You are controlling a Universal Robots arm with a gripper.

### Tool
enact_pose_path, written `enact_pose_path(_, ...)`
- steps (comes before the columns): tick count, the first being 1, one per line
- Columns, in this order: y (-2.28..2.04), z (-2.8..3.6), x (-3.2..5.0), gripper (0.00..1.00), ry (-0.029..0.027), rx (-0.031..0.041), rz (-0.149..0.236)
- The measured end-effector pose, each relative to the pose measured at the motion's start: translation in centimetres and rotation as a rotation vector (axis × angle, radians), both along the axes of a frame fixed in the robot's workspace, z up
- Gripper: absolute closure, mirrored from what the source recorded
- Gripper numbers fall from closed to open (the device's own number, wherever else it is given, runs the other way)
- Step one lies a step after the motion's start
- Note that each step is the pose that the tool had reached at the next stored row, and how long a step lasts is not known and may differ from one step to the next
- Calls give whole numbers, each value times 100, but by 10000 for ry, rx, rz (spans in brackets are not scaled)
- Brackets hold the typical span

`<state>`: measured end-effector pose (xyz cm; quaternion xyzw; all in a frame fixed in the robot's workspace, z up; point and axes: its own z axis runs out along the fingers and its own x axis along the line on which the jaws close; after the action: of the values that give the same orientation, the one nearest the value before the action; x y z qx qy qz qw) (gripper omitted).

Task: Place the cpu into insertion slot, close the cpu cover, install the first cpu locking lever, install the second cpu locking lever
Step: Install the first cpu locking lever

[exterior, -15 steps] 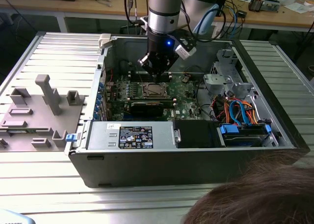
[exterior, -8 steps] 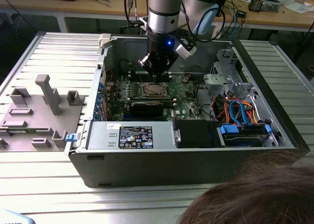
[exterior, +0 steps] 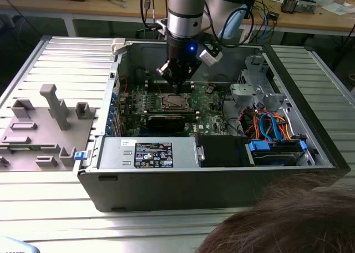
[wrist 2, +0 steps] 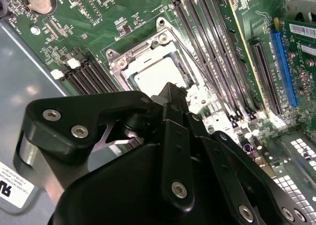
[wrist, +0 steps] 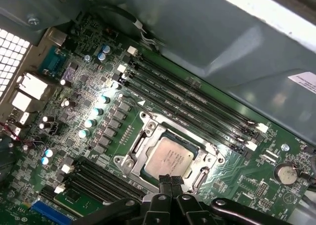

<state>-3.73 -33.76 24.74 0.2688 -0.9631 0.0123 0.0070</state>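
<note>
Hovering at the socket's edge, your gripper (wrist: 168, 181) has its jaws pressed together with nothing between them, tips just beside the cpu (wrist: 169, 157). The chip lies flat in the socket, and the cpu cover (wrist: 134, 151) appears lowered around it. Whether the wire levers are latched you cannot tell. Press off-centre and the tips could slide from the thin frame onto the chip's top or scrape the motherboard (wrist: 237, 178); a half-caught lever might spring back and lift the cover

Slatted metal table (exterior: 166, 226) with computer case (exterior: 166, 187), grey fixture (exterior: 40, 132)
</note>
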Motion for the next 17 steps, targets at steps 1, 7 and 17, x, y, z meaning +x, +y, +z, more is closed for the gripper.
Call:
enact_pose_path(1,0,0,0,89,0,0,51)
enact_pose_path(7,0,0,0,89,0,0,305)
enact_pose_path(17,0,0,0,89,0,0,755)
